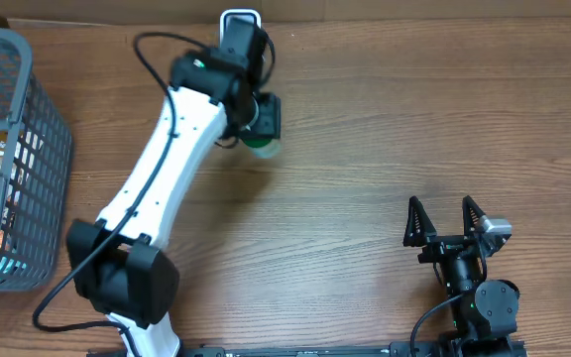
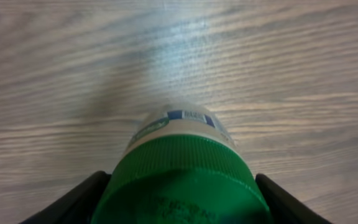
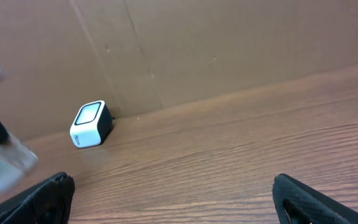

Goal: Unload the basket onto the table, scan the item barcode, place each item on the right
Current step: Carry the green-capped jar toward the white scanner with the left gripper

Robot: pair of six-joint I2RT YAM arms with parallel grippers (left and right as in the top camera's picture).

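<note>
I see the wooden table [image 1: 365, 149] with the grey basket [image 1: 48, 149] at its left edge. My right gripper [image 1: 446, 220] hovers on the right, fingers spread wide and empty. The left gripper [image 1: 262, 129] grasps the green-capped bottle [image 2: 179, 168] near the white scanner [image 3: 91, 123] at the back wall.

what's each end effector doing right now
Left end effector: closed on the green-capped bottle.
Right end effector: open, holding nothing.

Even, soft overhead light, faint shadows. Left wrist: pale glare on table [image 2: 194, 31], green cap [image 2: 179, 180] close, out of focus. Right wrist: left edge smeared.
</note>
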